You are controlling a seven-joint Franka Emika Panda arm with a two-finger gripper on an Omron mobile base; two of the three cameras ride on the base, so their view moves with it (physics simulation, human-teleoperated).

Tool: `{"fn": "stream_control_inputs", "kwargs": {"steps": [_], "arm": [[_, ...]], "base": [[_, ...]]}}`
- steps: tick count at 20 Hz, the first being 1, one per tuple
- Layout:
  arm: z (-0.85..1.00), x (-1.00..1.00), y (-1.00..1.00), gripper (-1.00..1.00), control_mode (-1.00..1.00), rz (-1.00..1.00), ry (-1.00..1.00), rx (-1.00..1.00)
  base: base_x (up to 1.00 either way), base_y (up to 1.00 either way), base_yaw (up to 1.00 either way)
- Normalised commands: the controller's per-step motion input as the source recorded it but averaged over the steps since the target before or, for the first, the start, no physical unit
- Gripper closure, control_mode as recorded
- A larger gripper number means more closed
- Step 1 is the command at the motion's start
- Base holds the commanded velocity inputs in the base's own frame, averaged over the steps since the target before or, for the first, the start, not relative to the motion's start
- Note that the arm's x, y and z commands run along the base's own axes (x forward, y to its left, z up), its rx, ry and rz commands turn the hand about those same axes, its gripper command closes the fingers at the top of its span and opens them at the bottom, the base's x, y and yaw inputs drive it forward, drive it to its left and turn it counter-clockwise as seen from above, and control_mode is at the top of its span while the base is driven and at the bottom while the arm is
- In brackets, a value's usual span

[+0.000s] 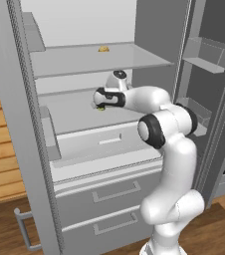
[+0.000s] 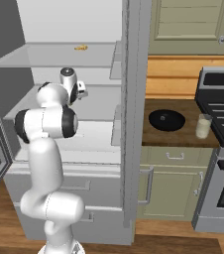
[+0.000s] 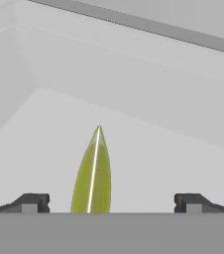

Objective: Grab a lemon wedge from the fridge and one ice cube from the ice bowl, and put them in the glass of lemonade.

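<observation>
1. Yellow-green, the lemon wedge (image 3: 93,173) is lying on the pale middle shelf (image 1: 79,112) inside the open fridge (image 1: 15,99), pointing away between the fingertips (image 3: 32,202).
2. White arm is reaching into the fridge, the gripper (image 3: 111,203) standing spread wide around the wedge, gripping nothing.
3. Black ice bowl (image 2: 166,119) is sitting on the wooden counter (image 2: 183,139), near the glass of lemonade (image 2: 202,126).
4. Small orange-yellow lump (image 1: 103,49) is resting on the upper shelf.
</observation>
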Motion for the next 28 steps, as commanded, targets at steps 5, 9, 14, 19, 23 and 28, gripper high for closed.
{"fn": "stream_control_inputs", "kwargs": {"steps": [5,9,14,19,23,28], "arm": [[-0.16,0.32,0.26,-1.0,-1.0,0.0,0.0,0.0],[-0.28,0.41,0.23,-1.0,-1.0,0.0,0.01,0.0],[-0.01,0.4,0.12,-1.0,-1.0,0.0,0.1,0.0],[0.0,0.05,-0.02,-1.0,-1.0,-0.02,0.1,0.01],[0.0,-0.23,-0.19,-1.0,-1.0,-0.01,0.0,0.05],[-0.21,-0.39,-0.26,-1.0,-1.0,-0.01,-0.07,0.04]], "base": [[0.0,0.0,0.0],[0.0,0.0,0.0],[0.0,0.0,0.0],[0.0,0.0,0.0],[0.0,0.0,0.0],[0.0,0.0,0.0]]}}
